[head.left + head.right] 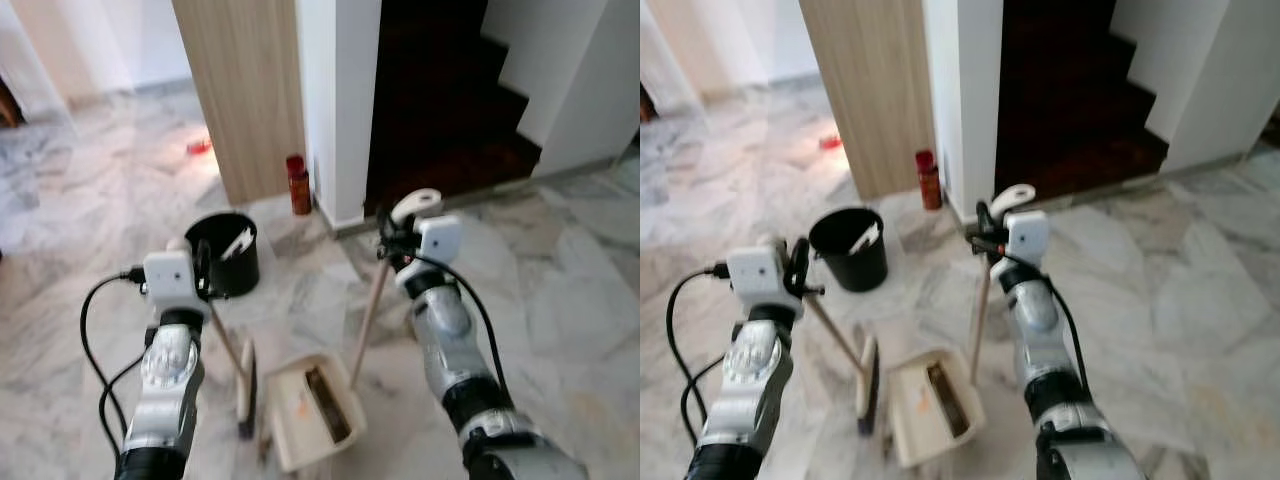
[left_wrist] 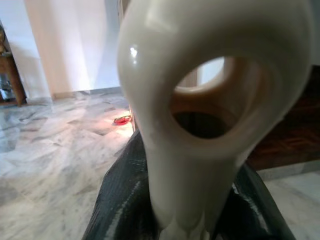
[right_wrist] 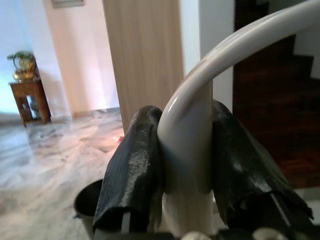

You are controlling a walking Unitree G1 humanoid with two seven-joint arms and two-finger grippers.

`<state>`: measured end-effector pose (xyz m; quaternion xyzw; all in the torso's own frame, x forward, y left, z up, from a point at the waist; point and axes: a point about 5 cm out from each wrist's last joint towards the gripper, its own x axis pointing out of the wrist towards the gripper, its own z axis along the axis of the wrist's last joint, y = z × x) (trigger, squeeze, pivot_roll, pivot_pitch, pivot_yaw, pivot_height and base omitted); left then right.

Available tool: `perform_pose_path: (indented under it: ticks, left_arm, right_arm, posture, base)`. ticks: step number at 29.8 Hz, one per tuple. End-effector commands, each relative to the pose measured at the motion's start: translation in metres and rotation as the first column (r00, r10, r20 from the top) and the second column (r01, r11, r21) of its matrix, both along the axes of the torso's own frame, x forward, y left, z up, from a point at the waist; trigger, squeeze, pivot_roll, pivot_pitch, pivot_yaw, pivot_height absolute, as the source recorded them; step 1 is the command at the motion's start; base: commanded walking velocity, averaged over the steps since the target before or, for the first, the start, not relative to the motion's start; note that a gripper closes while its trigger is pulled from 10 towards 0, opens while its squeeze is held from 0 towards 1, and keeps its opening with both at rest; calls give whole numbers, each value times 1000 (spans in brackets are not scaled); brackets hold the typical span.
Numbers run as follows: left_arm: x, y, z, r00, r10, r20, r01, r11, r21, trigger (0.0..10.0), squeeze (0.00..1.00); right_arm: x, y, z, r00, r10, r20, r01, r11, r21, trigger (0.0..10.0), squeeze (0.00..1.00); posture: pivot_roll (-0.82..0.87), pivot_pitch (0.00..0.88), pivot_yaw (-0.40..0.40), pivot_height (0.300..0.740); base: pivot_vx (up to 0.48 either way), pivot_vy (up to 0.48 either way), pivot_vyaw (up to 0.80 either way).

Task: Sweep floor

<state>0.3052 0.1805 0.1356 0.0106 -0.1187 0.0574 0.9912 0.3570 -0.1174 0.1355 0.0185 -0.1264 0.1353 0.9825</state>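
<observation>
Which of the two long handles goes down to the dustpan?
The handle in the right gripper meets the dustpan. The other handle, in the left gripper, ends at the broom head.

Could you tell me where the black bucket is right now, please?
In the left eye view, the black bucket stands on the marble floor ahead-left, just beyond the left end effector, near the wooden panel.

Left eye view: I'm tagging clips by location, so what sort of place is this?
Probably a home's hallway at the foot of a staircase: a marble floor, dark wooden stairs behind a white pillar, and a small side table further in.
</observation>
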Motion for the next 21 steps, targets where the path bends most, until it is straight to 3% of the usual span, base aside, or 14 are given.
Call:
perform_pose_path:
  ticks: [1,7,21]
  left_arm:
    - [0,9,11,999,27,44,-28,999,21,10000,0]
    - [0,10,11,999,30,44,-31,999,22,10000,0]
    - [1,9,13,998,34,47,-35,999,15,10000,0]
  right_arm:
    - [2,16,17,997,41,69,-42,999,17,10000,0]
    - [1,17,17,997,45,69,-47,999,24,10000,0]
    - [3,16,17,997,53,59,-55,998,40,10000,0]
  posture:
    - [87,0,65,740]
    - [88,6,66,740]
    - [91,13,57,740]
  base:
    - [356,0,800]
    - [358,0,800]
    - [353,0,0]
